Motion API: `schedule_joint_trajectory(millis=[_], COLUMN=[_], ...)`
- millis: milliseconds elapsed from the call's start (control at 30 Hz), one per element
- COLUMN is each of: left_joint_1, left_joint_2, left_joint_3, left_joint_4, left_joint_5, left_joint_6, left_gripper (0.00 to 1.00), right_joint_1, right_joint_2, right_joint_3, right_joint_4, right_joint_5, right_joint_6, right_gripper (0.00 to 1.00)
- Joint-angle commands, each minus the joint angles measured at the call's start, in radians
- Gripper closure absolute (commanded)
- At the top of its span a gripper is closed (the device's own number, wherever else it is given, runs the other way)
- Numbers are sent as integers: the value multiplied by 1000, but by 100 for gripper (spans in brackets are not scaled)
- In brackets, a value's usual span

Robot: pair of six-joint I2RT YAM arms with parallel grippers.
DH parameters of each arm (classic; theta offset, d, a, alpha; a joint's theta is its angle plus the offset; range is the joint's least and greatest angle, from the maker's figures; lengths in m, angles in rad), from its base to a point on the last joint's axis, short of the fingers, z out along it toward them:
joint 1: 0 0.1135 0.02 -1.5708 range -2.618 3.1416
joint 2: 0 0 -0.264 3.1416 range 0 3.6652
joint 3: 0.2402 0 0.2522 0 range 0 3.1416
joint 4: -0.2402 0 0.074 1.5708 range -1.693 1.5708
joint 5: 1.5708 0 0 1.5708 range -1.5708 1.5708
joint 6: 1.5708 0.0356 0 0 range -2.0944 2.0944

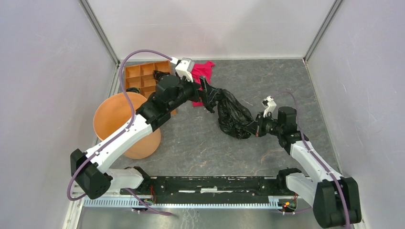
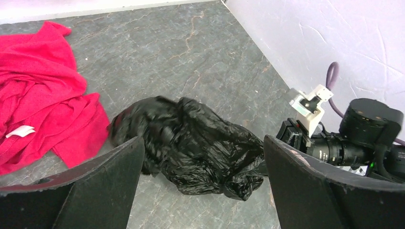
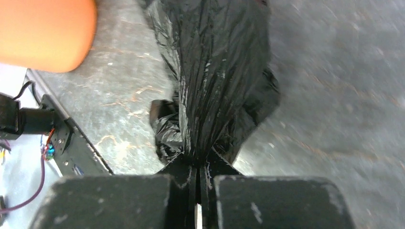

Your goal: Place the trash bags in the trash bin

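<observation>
A crumpled glossy black trash bag [image 1: 232, 113] lies on the grey floor at mid table; in the left wrist view the trash bag [image 2: 200, 143] sits between and beyond my fingers. My left gripper [image 1: 206, 98] stands wide open at the bag's left end, nothing between its fingers [image 2: 102, 188]. My right gripper [image 1: 254, 129] is shut on the bag's right end; in its wrist view the trash bag [image 3: 215, 71] film is pinched taut at the closed tips of the right gripper [image 3: 197, 160]. The round orange-brown trash bin [image 1: 125, 125] stands at left, partly under my left arm.
A red-pink cloth [image 1: 203, 71] lies at the back, behind my left gripper; the cloth [image 2: 43, 90] fills the left of the left wrist view. An orange compartment tray [image 1: 143, 76] sits in the back left corner. White walls enclose the table.
</observation>
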Motion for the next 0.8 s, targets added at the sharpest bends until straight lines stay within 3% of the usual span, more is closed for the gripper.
schedule_joint_trajectory(millis=[0,67,133,367,533,767], left_joint_1=[-2,-2,-2,0,16,122], left_joint_2=[53,100,144,273,317,446], left_joint_3=[56,71,77,90,86,61], left_joint_4=[-25,-57,-69,-64,-39,175], left_joint_5=[-24,-24,-45,63,137,388], left_joint_6=[9,-17,-38,-94,-121,-271], left_gripper=[0,0,0,7,1,0], right_joint_1=[-112,-111,-110,-103,-82,-48], right_joint_2=[47,52,43,52,29,-2], right_joint_3=[2,34,34,-1,-8,-29], right_joint_4=[-130,-203,-198,-153,-169,-157], right_joint_5=[-17,146,192,77,49,30], right_joint_6=[-59,-98,-102,-115,-153,-154], right_gripper=[99,99,97,96,96,97])
